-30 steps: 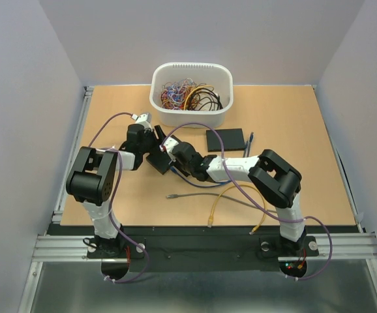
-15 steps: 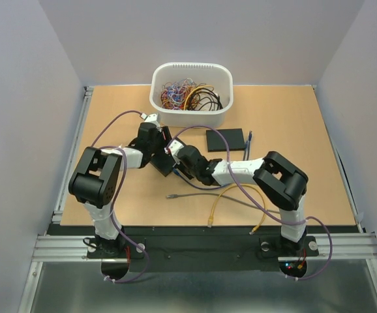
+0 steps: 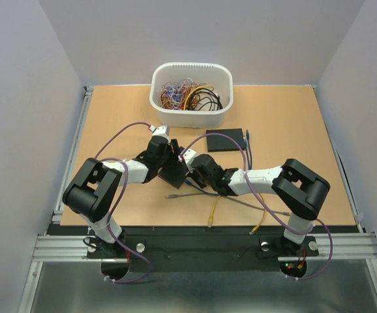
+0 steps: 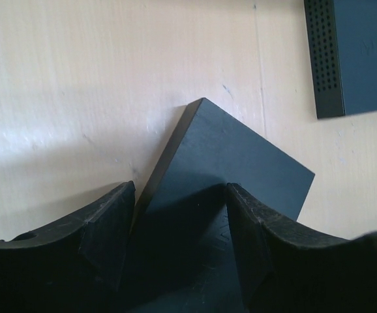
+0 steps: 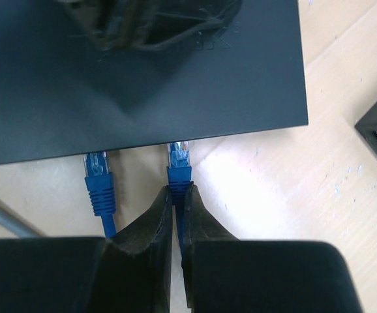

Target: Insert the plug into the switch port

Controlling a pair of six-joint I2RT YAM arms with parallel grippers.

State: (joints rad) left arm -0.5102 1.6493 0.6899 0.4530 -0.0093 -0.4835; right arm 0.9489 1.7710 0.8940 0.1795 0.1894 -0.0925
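Note:
My left gripper (image 4: 179, 195) grips the flat black switch box (image 4: 231, 160) between its fingers; the box shows at centre in the top view (image 3: 174, 173). My right gripper (image 5: 179, 189) is shut on a blue cable's connector (image 5: 179, 171), whose clear tip sits at the box's edge (image 5: 143, 78). A second blue connector (image 5: 98, 171) is plugged in to its left. The port openings are hidden under the edge. The yellow cable (image 3: 231, 192) lies loose on the table, its plug (image 3: 210, 223) near the front edge, held by neither gripper.
A look-alike black switch box (image 3: 226, 139) lies behind and to the right, and shows in the left wrist view (image 4: 355, 55). A grey cable (image 3: 195, 195) lies in front of the grippers. A white bin (image 3: 190, 93) of tangled wires stands at the back.
Both grippers and the held switch box have moved right and toward the near edge. The right elbow has swung out to the right. The yellow and grey cables have not moved.

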